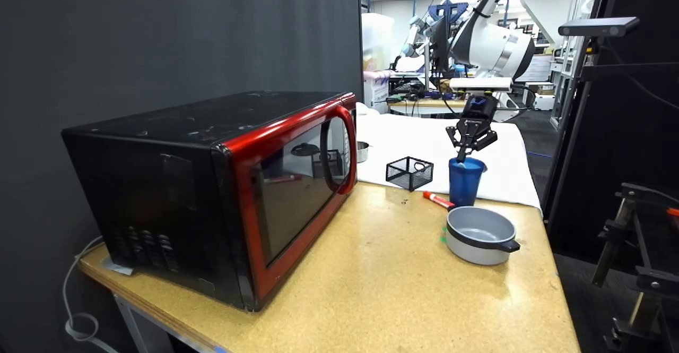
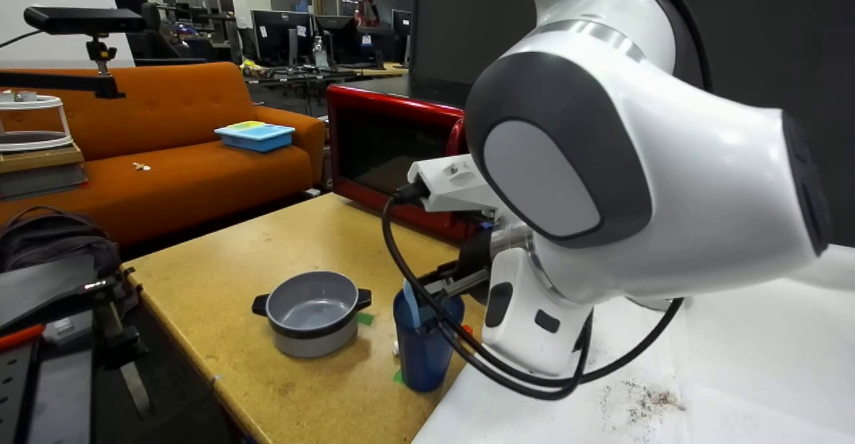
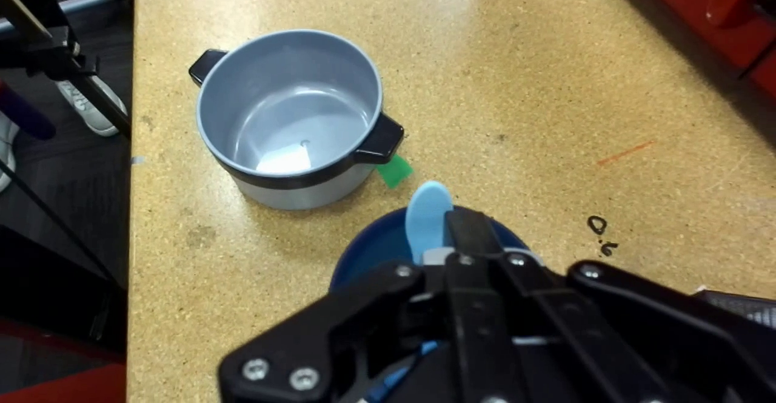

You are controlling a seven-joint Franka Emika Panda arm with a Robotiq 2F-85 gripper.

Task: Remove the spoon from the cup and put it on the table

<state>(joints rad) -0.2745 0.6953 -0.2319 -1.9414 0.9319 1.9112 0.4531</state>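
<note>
Wrist view: grey pot [image 3: 288,112] stands near the cup [image 3: 371,248]; jaws together, grip unclear.

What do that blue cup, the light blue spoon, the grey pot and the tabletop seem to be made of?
Blue cup: probably plastic; smooth, same blue inside and out.
Light blue spoon: likely plastic; matte, evenly coloured, no metallic glint.
Grey pot: coated metal or plastic, I can't tell; satin, with a bright patch inside.
Tabletop: seemingly varnished particleboard; fine flecks and a slight sheen.
</note>
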